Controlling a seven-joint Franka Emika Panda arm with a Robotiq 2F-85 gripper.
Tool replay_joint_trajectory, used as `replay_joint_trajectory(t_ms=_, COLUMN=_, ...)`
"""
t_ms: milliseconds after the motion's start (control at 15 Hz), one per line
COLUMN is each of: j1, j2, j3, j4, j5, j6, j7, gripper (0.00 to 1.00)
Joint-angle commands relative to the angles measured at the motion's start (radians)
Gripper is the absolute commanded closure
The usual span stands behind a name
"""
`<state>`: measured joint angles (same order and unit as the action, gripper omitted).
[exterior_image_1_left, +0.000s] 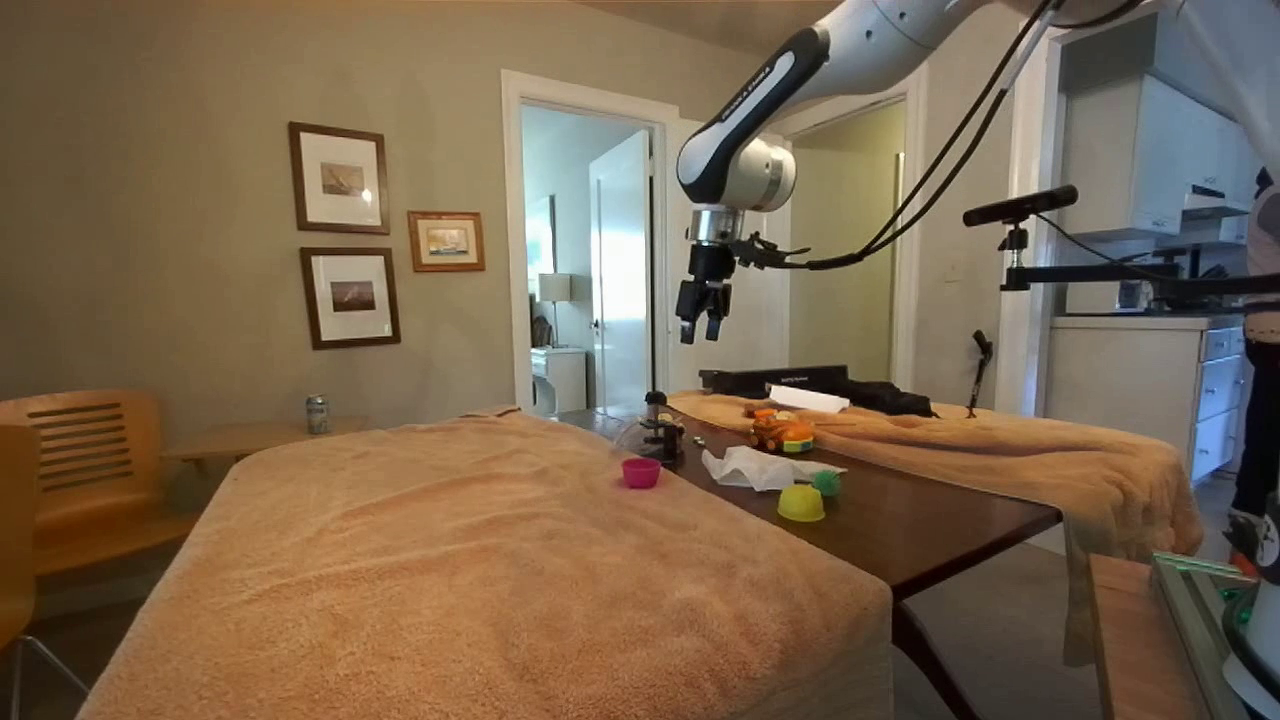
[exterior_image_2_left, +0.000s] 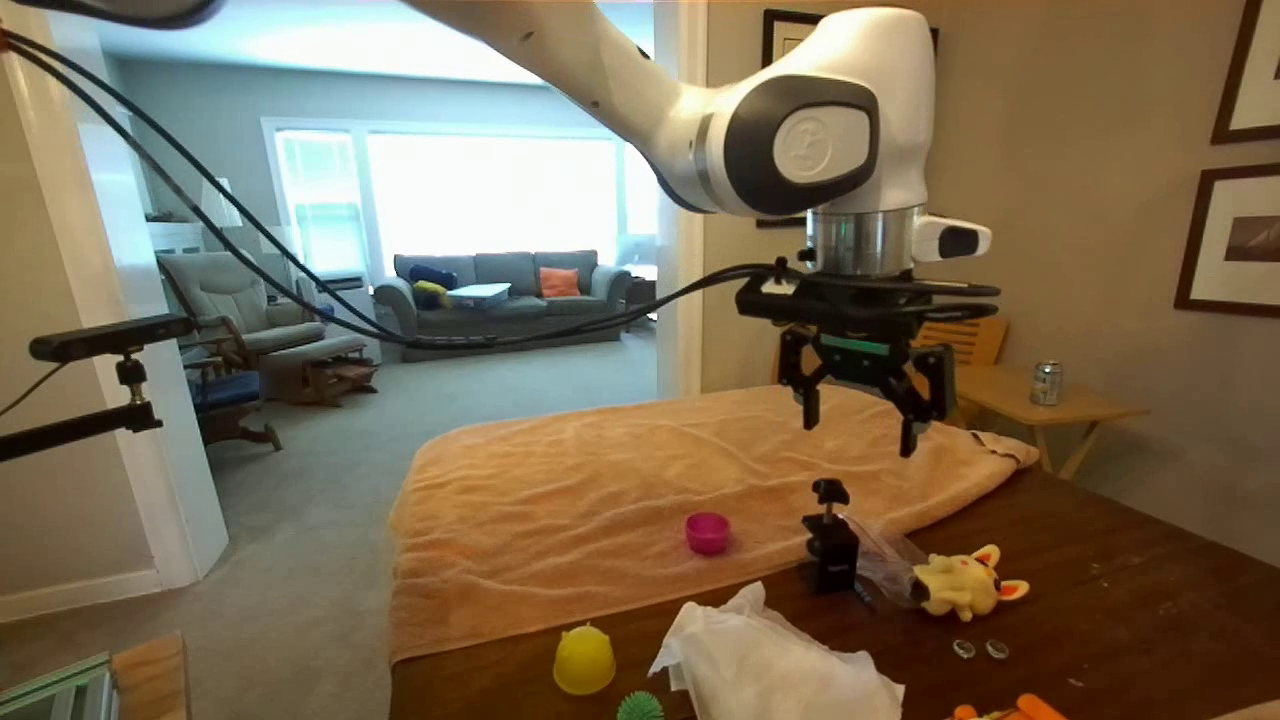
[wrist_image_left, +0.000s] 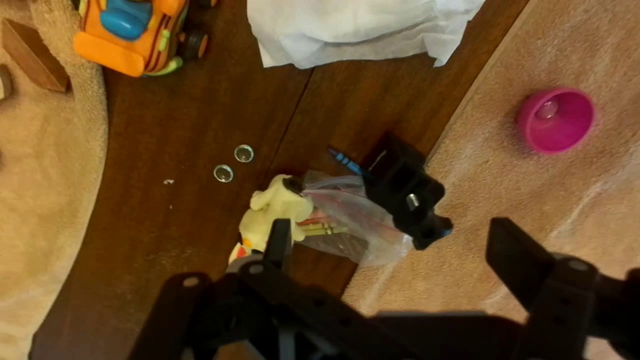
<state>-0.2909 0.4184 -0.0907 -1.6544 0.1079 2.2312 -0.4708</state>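
My gripper (exterior_image_2_left: 860, 438) hangs above the table with its fingers wide apart and nothing between them. Below it, a black clamp (wrist_image_left: 400, 195) stands at the towel's edge. Beside the clamp lie a clear plastic bag (wrist_image_left: 350, 205) with coloured sticks inside, a blue crayon (wrist_image_left: 345, 161) and a pale yellow plush toy (wrist_image_left: 272, 210), partly covered by a finger in the wrist view. A pink cup (wrist_image_left: 555, 125) sits on the towel with a small clear piece in it. Two glass gems (wrist_image_left: 223, 173) rest on the dark wood near the plush.
A crumpled white cloth (exterior_image_2_left: 770, 660), an upturned yellow cup (exterior_image_2_left: 584, 660), a green spiky ball (exterior_image_1_left: 827, 483) and an orange toy car (exterior_image_1_left: 783, 432) share the dark table (exterior_image_1_left: 930, 530). Peach towels (exterior_image_1_left: 480, 580) drape both sides. A camera on a bracket (exterior_image_1_left: 1020, 205) juts in.
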Motion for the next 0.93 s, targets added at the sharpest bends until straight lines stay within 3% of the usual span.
replay_joint_trajectory(t_ms=0, j1=-0.02, j2=0.124, j3=-0.018, j4=0.156, j5=0.034, j6=-0.007, j7=0.149, gripper=0.0)
replay_joint_trajectory(t_ms=67, j1=-0.032, j2=0.144, j3=-0.01, j4=0.183, j5=0.046, j6=-0.004, j7=0.154, gripper=0.0)
replay_joint_trajectory(t_ms=133, j1=-0.027, j2=0.075, j3=-0.007, j4=0.088, j5=0.009, j6=-0.002, j7=0.108, gripper=0.0)
replay_joint_trajectory(t_ms=467, j1=-0.037, j2=0.131, j3=-0.005, j4=0.154, j5=0.018, j6=-0.001, j7=0.139, gripper=0.0)
replay_joint_trajectory(t_ms=867, j1=-0.025, j2=0.227, j3=-0.043, j4=0.263, j5=0.012, j6=0.005, j7=0.313, gripper=0.0)
